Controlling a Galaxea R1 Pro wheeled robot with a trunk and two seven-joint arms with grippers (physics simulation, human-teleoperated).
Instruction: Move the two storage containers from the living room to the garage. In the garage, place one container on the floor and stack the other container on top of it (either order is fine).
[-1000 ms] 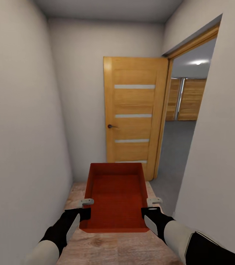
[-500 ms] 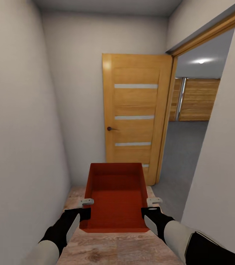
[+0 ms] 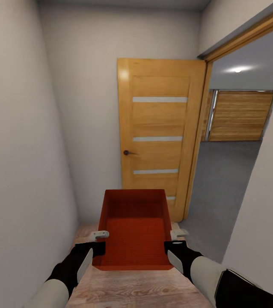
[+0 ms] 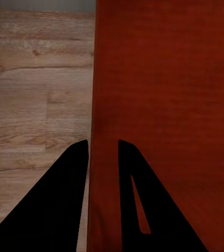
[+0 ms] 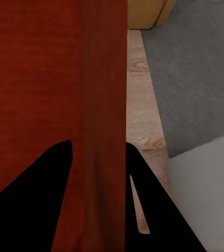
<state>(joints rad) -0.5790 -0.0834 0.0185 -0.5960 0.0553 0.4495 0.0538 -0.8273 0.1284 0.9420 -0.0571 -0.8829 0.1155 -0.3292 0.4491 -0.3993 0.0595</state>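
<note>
Orange-red ribbed open-topped storage container (image 3: 134, 229) carried at 12 o'clock, low. Left gripper (image 3: 97, 242) and right gripper (image 3: 176, 242) each clamp a side wall. Grey concrete garage floor (image 3: 222, 179) at 2 o'clock past the wooden door (image 3: 160, 137). Advice: turn wide, keep container level.

Clearance, as carried: my left gripper (image 3: 99, 242) and right gripper (image 3: 176, 241) each pinch a side wall of the storage container (image 3: 134, 229), which spans most of the corridor ahead of me. Left: white wall (image 3: 21, 171), close. Ahead: end wall and the open wooden door (image 3: 160, 132) folded against it; no passage. Right: doorway onto the grey concrete floor (image 3: 222, 179), unobstructed. Near right: wall corner (image 3: 260, 239), close to my right arm.
</note>
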